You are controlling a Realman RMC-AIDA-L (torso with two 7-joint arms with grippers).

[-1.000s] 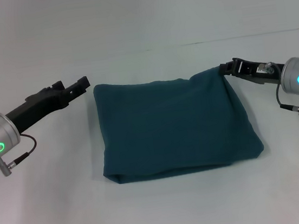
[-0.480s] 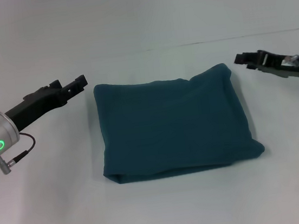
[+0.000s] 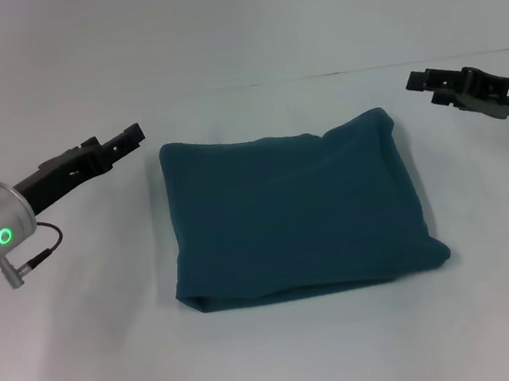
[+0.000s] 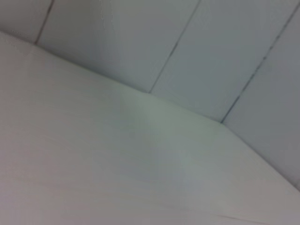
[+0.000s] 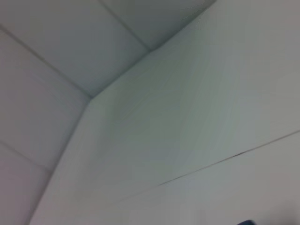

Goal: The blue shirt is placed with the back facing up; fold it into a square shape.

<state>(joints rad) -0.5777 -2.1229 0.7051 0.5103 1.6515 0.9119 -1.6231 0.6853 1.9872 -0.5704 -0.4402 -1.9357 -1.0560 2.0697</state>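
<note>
Shirt [image 3: 299, 211] is seen lying flat on the counter [image 3: 285, 363] as a compact, roughly square teal packet, plain side up, with a soft fold along the near edge and the far right corner puffed up a little. That corner was pinched by the right end effector [image 3: 420, 83] a second ago; now it has been let go, and the cloth has dropped back onto the packet without unfolding. The right end effector has been drawn away to the right and slightly farther back, so that it is now well apart from the shirt, with bare counter between them. Its fingers are seen mostly open and nothing is held in them. The left end effector [image 3: 132, 134] is held near the far left corner of the shirt, just beyond it and clear of the cloth, and has barely been shifted over the last second; its fingers are seen wide open and empty. Nothing of the shirt is caught by either wrist view, only counter and wall panels, which fits with both end effectors being pointed away from the cloth. From the release and the retreat, the last fold is judged to be done and the square shape essentially reached; at most, the raised far right corner might be pressed flat, though that is only a judgement.
</note>
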